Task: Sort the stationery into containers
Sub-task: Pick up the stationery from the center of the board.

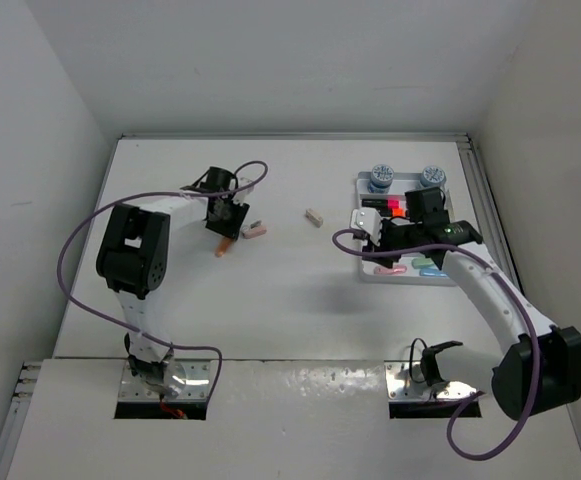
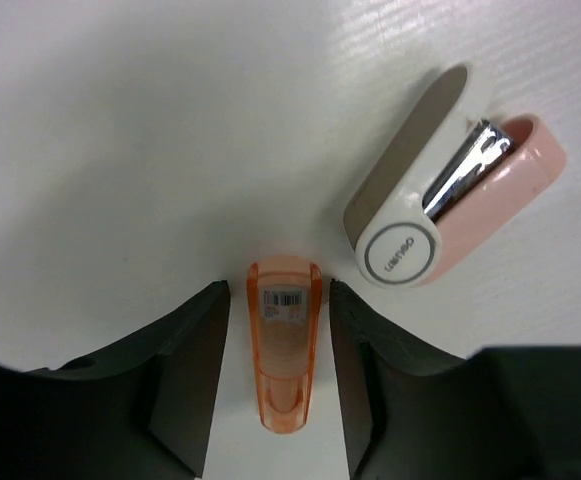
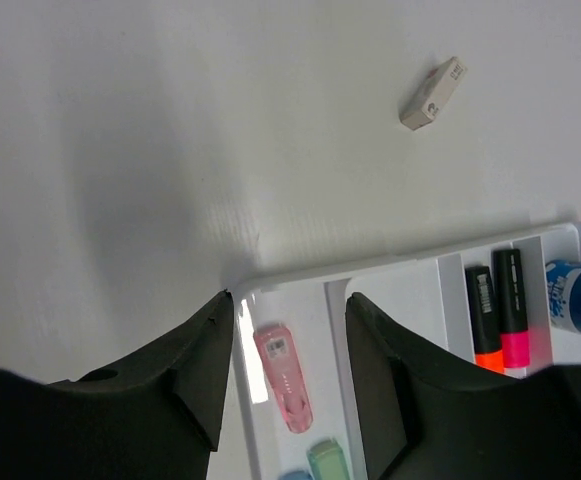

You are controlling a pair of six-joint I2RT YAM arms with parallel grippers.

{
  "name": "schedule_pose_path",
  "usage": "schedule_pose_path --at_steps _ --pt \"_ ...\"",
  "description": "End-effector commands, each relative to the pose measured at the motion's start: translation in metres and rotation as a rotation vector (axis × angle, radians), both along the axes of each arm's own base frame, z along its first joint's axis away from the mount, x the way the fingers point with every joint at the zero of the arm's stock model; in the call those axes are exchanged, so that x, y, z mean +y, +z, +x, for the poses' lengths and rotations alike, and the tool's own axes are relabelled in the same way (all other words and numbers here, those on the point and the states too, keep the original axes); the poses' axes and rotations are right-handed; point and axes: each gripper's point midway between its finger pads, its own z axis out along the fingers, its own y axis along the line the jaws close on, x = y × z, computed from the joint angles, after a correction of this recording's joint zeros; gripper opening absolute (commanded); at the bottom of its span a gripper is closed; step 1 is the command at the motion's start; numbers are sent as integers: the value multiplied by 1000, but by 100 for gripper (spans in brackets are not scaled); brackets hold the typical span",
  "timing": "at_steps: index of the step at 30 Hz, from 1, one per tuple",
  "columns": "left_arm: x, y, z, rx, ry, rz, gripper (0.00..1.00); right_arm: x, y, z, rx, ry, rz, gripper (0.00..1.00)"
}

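— Straddling what, the left tool (image 2: 278, 288)?
— A translucent orange plastic stub (image 2: 283, 350) lying on the white table (image 2: 120, 120). Its fingers are spread and grip nothing. A pink-and-white rounded plastic piece (image 2: 440, 200) lies just beyond.
— The right tool (image 3: 290, 300)?
— Parted, empty, over the flat white plastic tray (image 3: 400, 262), with a pink stub (image 3: 284, 378) inside. A small beige block (image 3: 433, 94) lies farther off.

The stub (image 2: 284, 350) is orange with a barcode label, the stapler (image 2: 440, 200) pink and white, the tray (image 3: 390, 263) white

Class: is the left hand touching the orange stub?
Apart: the left wrist view shows bare table between the orange stub and each left hand finger.
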Motion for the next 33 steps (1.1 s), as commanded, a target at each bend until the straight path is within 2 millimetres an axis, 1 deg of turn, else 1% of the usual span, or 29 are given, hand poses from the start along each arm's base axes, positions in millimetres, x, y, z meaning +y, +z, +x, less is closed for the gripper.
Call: schedule_pose_path --at_steps 1,2,3,4,5,6,7,8,9,10,11,12,13,14,15,16,17,18,19,20,21,22,23,24,27,29,31,32,33 --pt "1 -22 -5 59 11 -25 42 15 26 5 -35 -9 52 48" --pt "1 -22 -6 66 26 -39 39 19 27 5 -17 -25 67 48" --pt "1 -15 -4 47 37 -64 36 22 31 9 -24 -40 84 49" --pt "6 -6 5 2 65 -102 31 29 35 10 -19 -46 101 49" --pt "1 -6 -5 20 95 -170 29 34 38 10 21 -90 137 52" --pt "0 12 0 -32 102 -213 26 38 45 20 -8 -124 164 53" --pt "0 23 6 -72 113 -248 20 47 49 22 2 -143 191 54" --pt "-6 35 6 -83 128 -304 15 53 54 24 41 -201 239 56" --pt "-10 54 8 -121 130 -342 13 60 62 32 23 -225 278 57" --pt "-12 71 13 -147 164 -396 8 70 67 34 63 -286 316 58" --pt "-18 98 13 -190 163 -454 6 78 76 40 53 -306 353 59" --pt "-20 114 16 -217 175 -488 3 86 89 45 48 -322 383 60" --pt "-23 133 19 -256 187 -524 0 96 93 45 49 -345 392 61" --pt "-27 149 21 -272 223 -577 0 106 86 49 99 -390 402 61" --pt "-28 180 23 -338 225 -619 0 116 102 56 83 -407 421 61" --pt "-31 197 24 -354 252 -669 0 128 103 57 109 -449 431 61" --pt "-34 210 23 -370 256 -703 0 138 91 64 139 -477 407 61" --pt "-39 232 23 -411 243 -742 0 154 108 67 126 -476 432 61" --pt "-41 243 22 -415 265 -784 0 161 110 72 140 -507 445 62" --pt "-45 251 20 -413 260 -812 0 171 115 84 131 -537 448 62" --pt "-50 256 20 -412 252 -835 0 178 117 89 132 -553 454 62" --pt "-54 263 19 -400 264 -873 0 188 120 89 144 -561 469 62" --pt "-57 267 16 -389 260 -899 0 194 123 94 144 -576 478 62" --pt "-60 278 19 -425 241 -928 0 204 129 102 148 -578 499 63" --pt "-66 291 17 -428 239 -987 0 224 135 109 199 -600 549 63" --pt "-69 294 14 -418 226 -1012 0 234 139 108 216 -587 574 64" --pt "-73 297 11 -406 215 -1035 0 241 137 107 230 -576 579 65" --pt "-73 300 10 -410 206 -1042 0 246 140 106 230 -570 590 66" --pt "-74 301 9 -403 209 -1050 0 247 140 106 233 -570 590 66"
